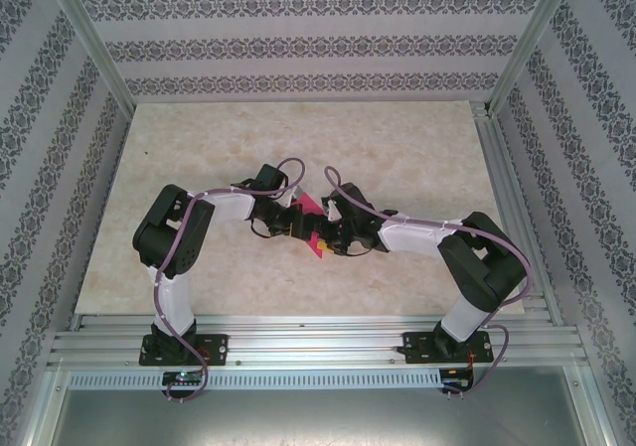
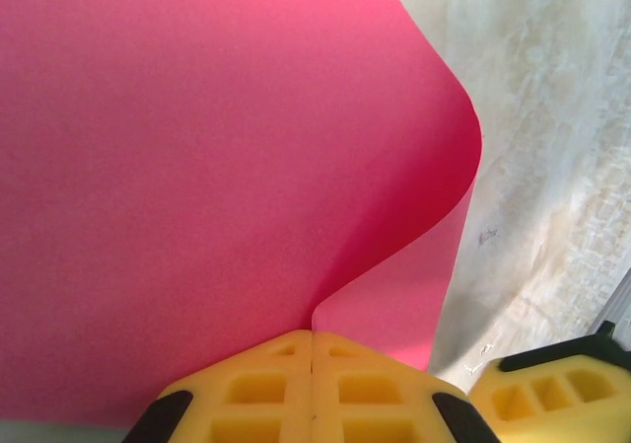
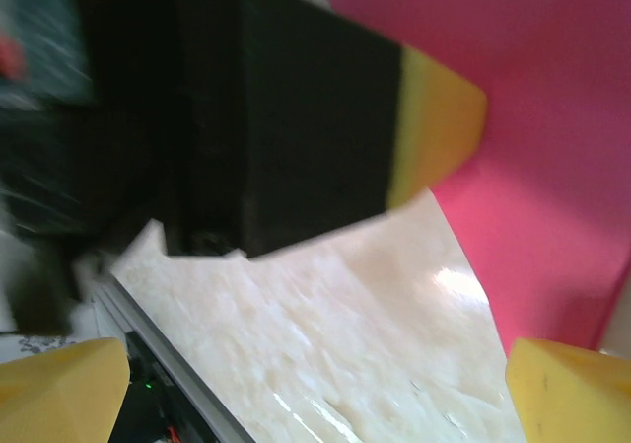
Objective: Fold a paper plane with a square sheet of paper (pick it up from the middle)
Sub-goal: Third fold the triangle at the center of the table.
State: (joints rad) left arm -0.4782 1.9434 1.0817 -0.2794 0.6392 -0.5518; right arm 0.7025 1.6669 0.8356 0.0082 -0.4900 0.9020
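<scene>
Left gripper [image 2: 313, 364] clamped tight on the square sheet of paper [image 2: 197, 167]. The sheet is bowed, near table [image 1: 397, 148] centre. Right gripper [image 3: 315, 379] spread wide, holding nothing, just beside sheet.

No legible text, label, brand, number or sign found on any surface. The square sheet of paper [image 2: 197, 186] presents a plain magenta-red face, unprinted. The wall panels [image 1: 298, 49], far side, left and right, carry ornamental pattern bands, not lettering. Any markings on the arm bases [image 1: 184, 350] at the near edge are too small to read
</scene>
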